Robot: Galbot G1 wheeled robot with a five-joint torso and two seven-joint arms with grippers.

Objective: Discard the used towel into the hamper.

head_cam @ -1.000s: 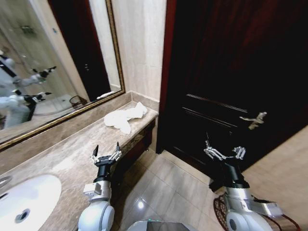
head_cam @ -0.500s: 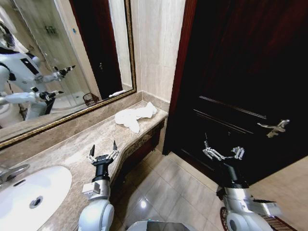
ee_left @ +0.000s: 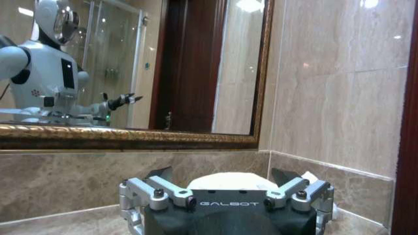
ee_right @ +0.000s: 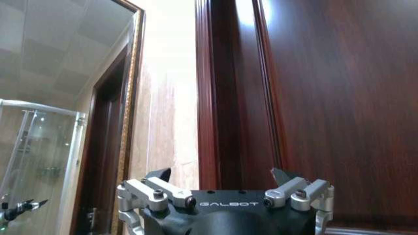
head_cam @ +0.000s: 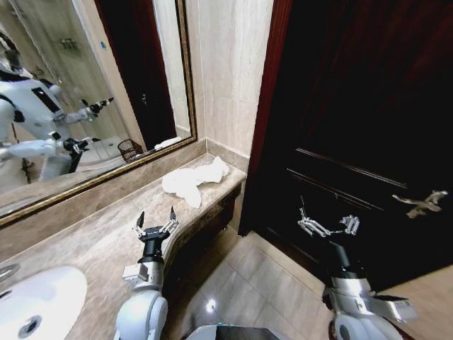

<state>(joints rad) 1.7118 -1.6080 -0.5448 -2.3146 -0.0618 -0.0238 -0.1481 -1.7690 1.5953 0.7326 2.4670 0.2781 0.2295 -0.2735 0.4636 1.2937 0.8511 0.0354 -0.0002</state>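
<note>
head view has the crumpled white towel untouched at the far end of the counter, the left gripper spread empty short of it, the right gripper spread empty off the counter by the door, so the approach is underway and a reach forward looks next.

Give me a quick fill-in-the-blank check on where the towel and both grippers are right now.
1. The white towel lies crumpled on the stone ____, near its end by the dark door.
2. The left gripper hangs above the counter edge with its fingers ____.
3. The right gripper is held up in front of the ____, open and holding nothing.

Missing words: counter; open; door
</note>
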